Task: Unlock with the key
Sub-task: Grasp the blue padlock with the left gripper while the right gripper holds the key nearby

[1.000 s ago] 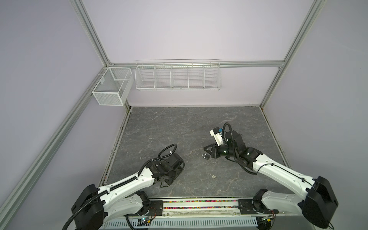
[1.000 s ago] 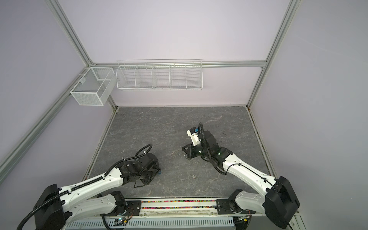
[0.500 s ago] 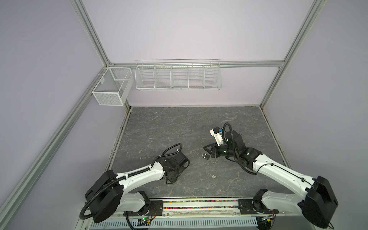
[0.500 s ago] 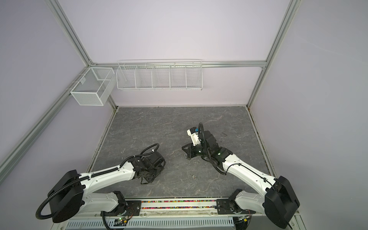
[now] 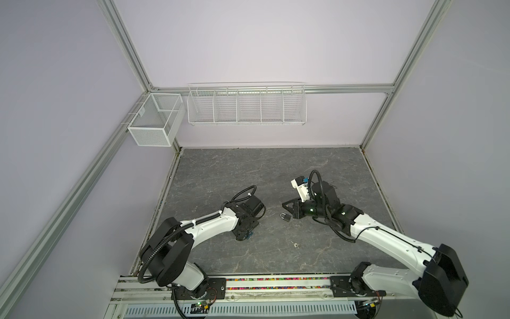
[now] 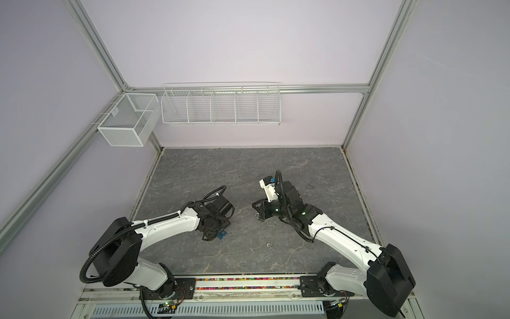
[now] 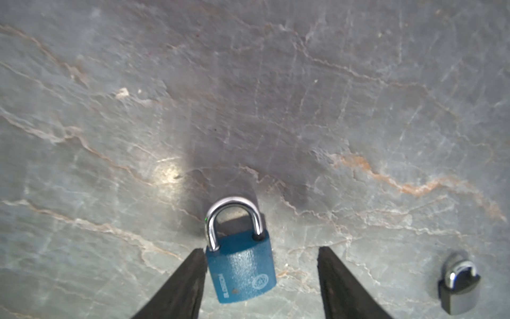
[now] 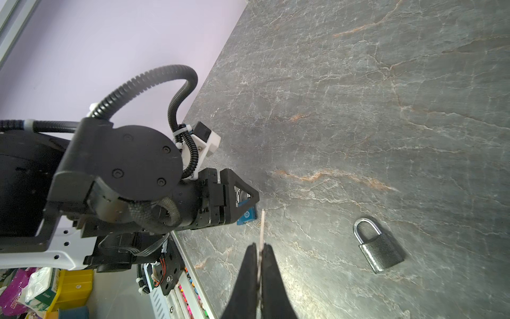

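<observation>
A blue padlock [image 7: 241, 273] with a shut silver shackle lies flat on the grey table, also seen in both top views [image 5: 249, 235] [image 6: 221, 235]. My left gripper [image 7: 260, 250] stands open around it. One finger [image 7: 190, 279] is close against the body's side and the other [image 7: 339, 287] stands well apart. My right gripper [image 8: 259, 245] is shut on the key [image 8: 261, 229], whose thin blade sticks out past the tips, edge-on. It hovers well up near the table's middle [image 5: 285, 205]. A grey padlock [image 8: 382, 252] lies below it [image 5: 286, 217].
A small pale bit [image 5: 295, 244] lies on the table nearer the front edge. A wire basket [image 5: 154, 121] and a long wire rack [image 5: 247, 105] hang on the back walls. A rail [image 5: 276, 287] runs along the table's front.
My left arm has folded in and its gripper has shifted a little back, toward the middle of the table. The right arm has not moved.
</observation>
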Action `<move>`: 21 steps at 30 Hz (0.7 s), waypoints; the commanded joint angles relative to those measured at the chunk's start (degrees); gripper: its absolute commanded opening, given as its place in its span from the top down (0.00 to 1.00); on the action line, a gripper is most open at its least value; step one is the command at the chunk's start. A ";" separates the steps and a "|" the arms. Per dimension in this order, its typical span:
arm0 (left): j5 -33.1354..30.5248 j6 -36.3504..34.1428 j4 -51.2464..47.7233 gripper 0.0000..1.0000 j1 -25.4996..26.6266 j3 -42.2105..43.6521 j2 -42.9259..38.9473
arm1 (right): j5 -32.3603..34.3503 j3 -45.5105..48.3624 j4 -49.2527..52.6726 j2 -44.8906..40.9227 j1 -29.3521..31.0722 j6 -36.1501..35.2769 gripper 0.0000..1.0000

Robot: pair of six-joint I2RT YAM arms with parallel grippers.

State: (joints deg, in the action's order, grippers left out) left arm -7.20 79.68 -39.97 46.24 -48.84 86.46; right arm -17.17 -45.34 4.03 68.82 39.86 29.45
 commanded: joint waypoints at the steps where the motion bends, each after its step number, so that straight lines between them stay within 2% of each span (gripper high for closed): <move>1: -1.60 -1.91 -5.37 0.35 0.23 -1.39 -0.84 | 0.51 1.04 -0.12 -0.70 -0.30 0.59 0.94; 6: -2.40 -3.21 -7.83 0.36 0.34 -1.49 -1.69 | 0.19 1.81 -0.60 -1.18 -0.80 1.43 0.93; 11: -0.99 -0.20 -6.19 0.37 2.02 -0.06 -0.90 | 0.12 2.79 -0.84 -2.26 -1.62 2.25 0.93; 21: -0.86 -0.68 -7.14 0.39 2.02 -3.88 5.67 | -0.53 4.03 -0.60 -4.34 -3.21 2.53 0.94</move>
State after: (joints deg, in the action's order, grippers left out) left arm -7.25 78.35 -44.97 48.16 -50.92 91.24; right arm -17.23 -42.46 3.97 65.65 37.08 31.35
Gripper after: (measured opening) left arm 0.615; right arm 0.068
